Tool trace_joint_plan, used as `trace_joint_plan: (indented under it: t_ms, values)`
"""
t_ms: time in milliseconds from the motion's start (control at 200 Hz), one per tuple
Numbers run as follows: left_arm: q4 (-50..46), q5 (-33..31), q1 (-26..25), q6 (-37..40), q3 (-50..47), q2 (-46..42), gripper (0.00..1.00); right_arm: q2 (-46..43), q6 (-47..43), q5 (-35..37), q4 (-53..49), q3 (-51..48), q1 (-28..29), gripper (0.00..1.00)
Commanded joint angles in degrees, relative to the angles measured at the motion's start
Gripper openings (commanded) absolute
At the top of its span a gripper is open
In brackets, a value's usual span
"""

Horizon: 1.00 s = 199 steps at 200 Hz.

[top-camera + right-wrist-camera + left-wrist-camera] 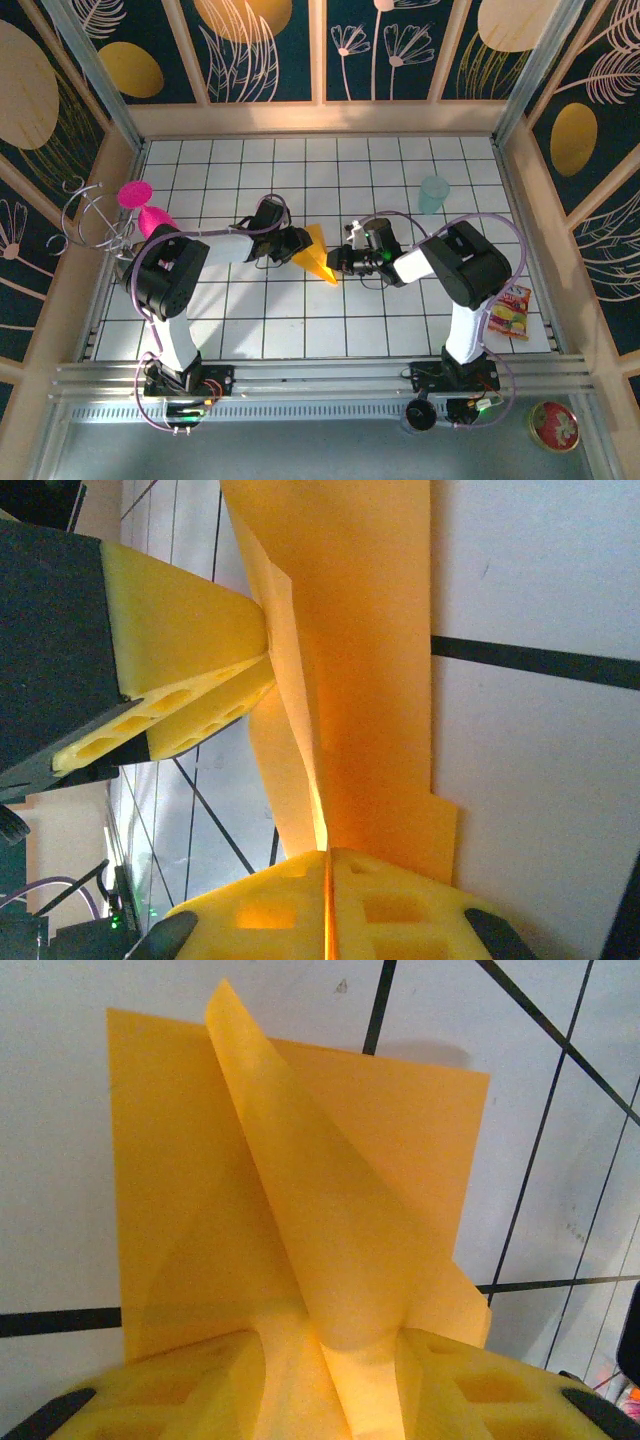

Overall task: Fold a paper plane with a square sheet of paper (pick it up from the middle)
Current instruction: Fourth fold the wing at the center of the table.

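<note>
Mid-bench (400, 320), the orange sheet of paper (316, 256) sits half-folded between both arms, its long axis running near to far. The left tool (296, 246), fingers parted, reaches its raised crease from the left. The right tool (338, 260), equally near, is clamped on the opposite edge.

1. The right gripper (328, 868) sits at the bottom edge, its yellow fingers (405, 912) pressed flat together with the edge of the sheet of paper (365, 630) clamped between them.
2. The orange-yellow sheet runs from that grip up to the top edge, with a bright crease rising from the fingertips and a stepped corner at its lower right.
3. The left gripper (266, 662) reaches in from the left, black body behind yellow pads (175, 615), tips parted at a raised fold of the sheet.
4. The white tiled table (545, 800) with black grid lines lies beneath.
5. At lower left a dark blur with a green light (115, 918) may be cabling.
</note>
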Motion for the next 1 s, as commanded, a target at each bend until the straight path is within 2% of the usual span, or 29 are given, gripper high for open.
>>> trace_joint_plan:
  t_ms: [0, 255, 350, 691, 856, 991]
  values:
    - [-9.19, -6.21, 0.45, 2.33, -1.46, 4.53, 0.42, 1.60, 0.78, 0.47, -2.18, 0.34, -0.52, 0.09]
    - [-10.10, -5.29, 0.45, 3.69, 2.00, 1.41, 0.47, 1.37, 1.42, 0.59, -0.43, -0.91, -0.53, 0.05]
    - [-9.00, -4.33, 0.45, 3.93, 3.56, -0.50, 0.49, 1.25, 2.05, 0.57, 1.05, -1.70, -2.23, 0.04]
    - [-3.93, -0.44, 0.45, 4.09, 4.52, -3.16, 0.50, 1.48, 2.83, -0.65, 3.21, -2.43, -2.53, 0.03]
    - [1.17, 3.10, 0.46, 3.75, 3.35, -4.05, 0.46, 1.73, 2.28, -0.85, 2.60, -2.25, -2.52, 0.03]
    - [7.48, 9.08, 0.45, 2.22, 2.74, -3.12, 0.36, 2.05, 1.96, -0.76, 1.94, -1.86, -2.43, 0.03]
